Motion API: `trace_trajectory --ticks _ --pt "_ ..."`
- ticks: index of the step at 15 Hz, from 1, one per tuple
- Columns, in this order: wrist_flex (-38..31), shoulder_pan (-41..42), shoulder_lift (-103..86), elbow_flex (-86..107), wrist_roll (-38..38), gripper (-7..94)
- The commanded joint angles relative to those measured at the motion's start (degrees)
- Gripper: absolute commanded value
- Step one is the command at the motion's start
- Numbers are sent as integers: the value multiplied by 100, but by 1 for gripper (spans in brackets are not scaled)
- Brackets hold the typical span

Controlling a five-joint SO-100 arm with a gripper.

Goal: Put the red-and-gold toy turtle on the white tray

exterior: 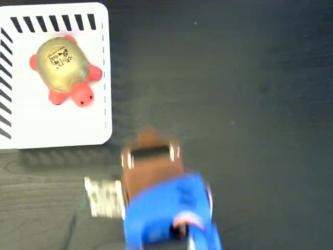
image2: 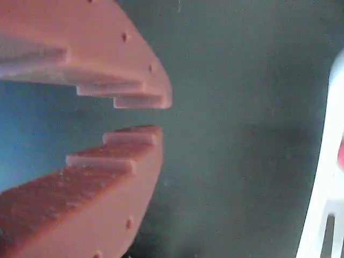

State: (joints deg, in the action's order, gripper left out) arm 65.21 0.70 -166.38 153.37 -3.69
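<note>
- One turtle is all this job has, and in the fixed view the red-and-gold toy turtle (exterior: 65, 70) sits flat on the white tray (exterior: 31, 127), in the table's top left corner, with its head toward the tray's lower right corner.
- You can see every red foot inside the tray's edges, so I think the putting is done.
- In that view the arm (exterior: 166, 208) is blurry, near the bottom edge of the dark table (exterior: 250, 94), below the tray and apart from it. You cannot tell there how the jaws stand.
- In the wrist view the gripper (image2: 144, 115) has its two fingers a little apart, with only dark table between them. It holds nothing.
- The tray's white edge (image2: 322, 199) shows at the right of that view, with a bit of red beside it.
- To finish well, you should move the arm off slowly, up and away from the tray's bottom edge, so nothing bumps the tray or knocks the turtle.
</note>
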Motion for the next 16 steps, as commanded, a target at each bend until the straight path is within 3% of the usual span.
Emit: trace_trajectory --ticks 1,3,7,16 --pt "439 9 -1195 554 -18 0" --pt "817 -70 -1793 800 185 0" --pt "712 -114 -1881 1371 642 0" --pt "729 -149 -1986 1389 642 0"
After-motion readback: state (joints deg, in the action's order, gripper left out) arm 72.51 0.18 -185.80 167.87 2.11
